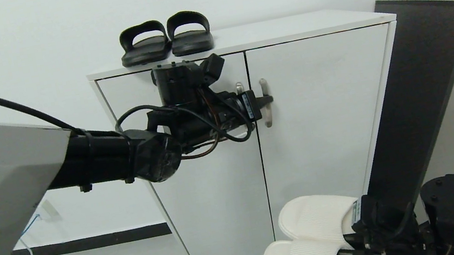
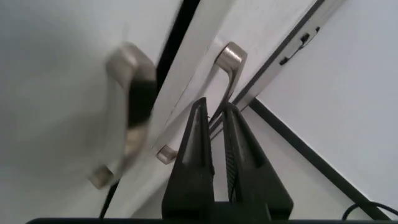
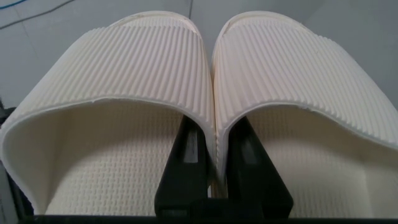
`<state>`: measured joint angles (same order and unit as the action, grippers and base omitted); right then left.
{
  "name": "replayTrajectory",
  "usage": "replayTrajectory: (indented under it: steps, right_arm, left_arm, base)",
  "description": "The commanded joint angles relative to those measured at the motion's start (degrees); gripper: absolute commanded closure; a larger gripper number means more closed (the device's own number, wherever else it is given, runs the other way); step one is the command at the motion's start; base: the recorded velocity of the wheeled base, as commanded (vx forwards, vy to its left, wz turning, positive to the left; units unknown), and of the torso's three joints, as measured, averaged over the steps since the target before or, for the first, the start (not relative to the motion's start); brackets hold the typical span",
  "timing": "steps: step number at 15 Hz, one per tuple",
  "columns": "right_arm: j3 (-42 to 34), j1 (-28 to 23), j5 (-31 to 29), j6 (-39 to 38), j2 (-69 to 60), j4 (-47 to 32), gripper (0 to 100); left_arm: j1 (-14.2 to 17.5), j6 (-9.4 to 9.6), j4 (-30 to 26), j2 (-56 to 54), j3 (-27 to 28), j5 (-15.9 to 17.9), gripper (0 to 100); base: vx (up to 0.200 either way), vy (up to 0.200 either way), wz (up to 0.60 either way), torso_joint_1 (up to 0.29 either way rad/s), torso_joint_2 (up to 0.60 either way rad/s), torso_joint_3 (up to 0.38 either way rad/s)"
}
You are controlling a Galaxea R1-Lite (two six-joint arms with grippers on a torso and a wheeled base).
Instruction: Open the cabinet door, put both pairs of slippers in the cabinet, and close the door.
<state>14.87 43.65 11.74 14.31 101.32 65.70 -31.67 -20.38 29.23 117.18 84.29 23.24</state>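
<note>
Black slippers [image 1: 165, 40] sit at the left end of the cabinet [image 1: 307, 25] top, long axes front-to-back, toes to the wall. Left claw [image 1: 269, 99] comes in level from the left, crosswise to the upright right handle [image 1: 268, 117], nearly closed, pinching its bar. Right door [image 1: 318, 139] looks shut, so I'd pull toward the robot. White slippers [image 1: 310, 229] hang low before that door, toes pointing left. Right claw [image 3: 216, 155] is clamped on their touching inner walls, likely in the door's swing path.

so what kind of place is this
Probably an indoor entryway-style test room: a white two-door cabinet with metal handles against a plain white wall, black rubber slide slippers on top, and cream ribbed slippers low in front of it.
</note>
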Motion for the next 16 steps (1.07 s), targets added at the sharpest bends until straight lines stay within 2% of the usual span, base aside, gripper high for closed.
replayTrajectory:
  steps: [1,8,12,14,16]
  right_arm:
    - [-0.9,0.6,0.5,0.0,-0.2,0.6,100]
    - [-0.4,0.8,0.5,0.0,0.2,1.0,100]
    - [0.1,1.0,0.6,0.0,0.3,1.0,100]
    - [0.0,1.3,0.6,0.0,0.3,1.0,100]
    - [0.0,1.8,0.6,0.0,0.3,1.0,100]
  left_arm:
    - [-1.4,-0.10,0.1,-3.9,-3.2,0.1,100]
    - [-3.0,0.17,0.4,-12.9,-12.7,-0.1,100]
    - [-2.3,-0.10,0.7,-17.4,-17.0,-0.4,100]
    - [-0.6,-0.10,1.9,-16.6,-16.5,-0.5,100]
    - [0.4,-0.71,3.0,-13.0,-12.9,0.1,100]
  base:
    - [0.000,0.000,0.00,0.000,0.00,0.000]
    - [0.000,0.000,0.00,0.000,0.00,0.000]
    - [0.000,0.000,0.00,0.000,0.00,0.000]
    - [0.000,0.000,0.00,0.000,0.00,0.000]
    - [0.000,0.000,0.00,0.000,0.00,0.000]
